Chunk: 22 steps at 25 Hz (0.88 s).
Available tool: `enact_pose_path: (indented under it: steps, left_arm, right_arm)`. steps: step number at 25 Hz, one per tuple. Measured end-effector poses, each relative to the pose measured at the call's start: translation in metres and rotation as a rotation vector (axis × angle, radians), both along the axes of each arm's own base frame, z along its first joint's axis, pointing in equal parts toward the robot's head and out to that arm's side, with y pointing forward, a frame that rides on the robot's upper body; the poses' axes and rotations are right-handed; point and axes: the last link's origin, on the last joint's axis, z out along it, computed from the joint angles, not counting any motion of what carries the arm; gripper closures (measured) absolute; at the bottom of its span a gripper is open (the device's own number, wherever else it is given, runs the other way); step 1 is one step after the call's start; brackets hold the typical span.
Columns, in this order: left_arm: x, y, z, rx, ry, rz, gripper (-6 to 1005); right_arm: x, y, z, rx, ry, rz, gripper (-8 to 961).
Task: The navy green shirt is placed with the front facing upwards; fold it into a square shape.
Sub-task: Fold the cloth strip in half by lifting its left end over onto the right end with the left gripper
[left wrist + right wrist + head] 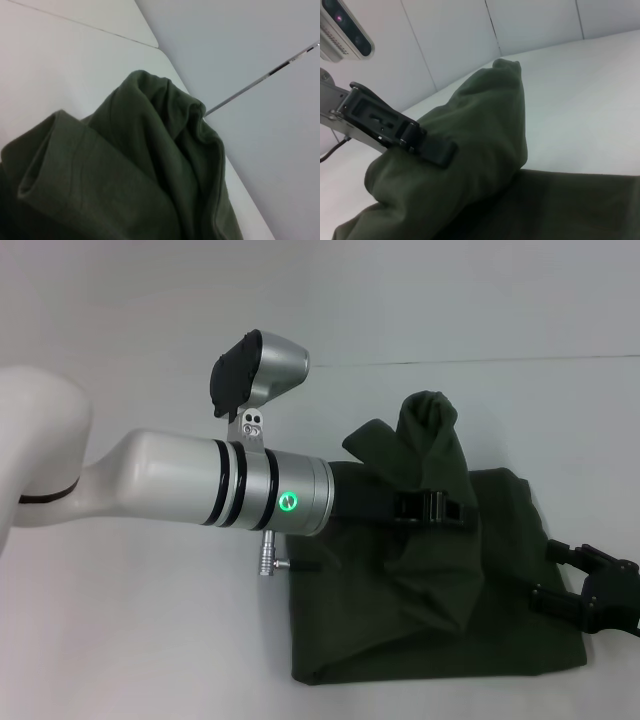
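The navy green shirt (pixel 430 630) lies on the white table as a partly folded dark green slab, plain side up, with no lettering showing. One part of it is lifted into a tall bunched peak (pixel 432 415). My left gripper (pixel 450 510) reaches in from the left and is shut on this raised fold, which drapes over and around it. The left wrist view shows the lifted cloth (pixel 150 165) against the table and wall. The right wrist view shows that same left gripper (pixel 432 147) buried in the fabric (pixel 485 130). My right gripper (pixel 548 575) stands open at the shirt's right edge, holding nothing.
The white table (pixel 150 640) spreads out to the left and front of the shirt. A pale wall (pixel 450 300) rises behind the table's far edge. The thick left forearm (pixel 200 485) crosses the middle of the head view and hides the shirt's left part.
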Motion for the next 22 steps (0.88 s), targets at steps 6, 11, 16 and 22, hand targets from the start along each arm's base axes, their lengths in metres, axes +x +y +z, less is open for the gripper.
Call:
enact_pose_path:
  steps: [6,11,16,22]
  left_arm:
    - [0.001,-0.003,0.000,-0.015,-0.010,-0.003,836]
    - [0.003,-0.004,-0.002,-0.018,-0.014,-0.021,832]
    - [0.002,-0.006,-0.005,-0.009,-0.032,-0.028,828]
    - [0.001,-0.006,-0.011,0.001,-0.081,0.007,824]
  right_arm:
    - [0.000,0.000,0.000,0.016,0.009,-0.010,37]
    - [-0.001,0.000,0.000,0.015,0.017,-0.009,36]
    - [0.000,-0.001,0.000,0.015,0.019,-0.012,36]
    - [0.000,-0.001,0.000,0.015,0.018,-0.012,36]
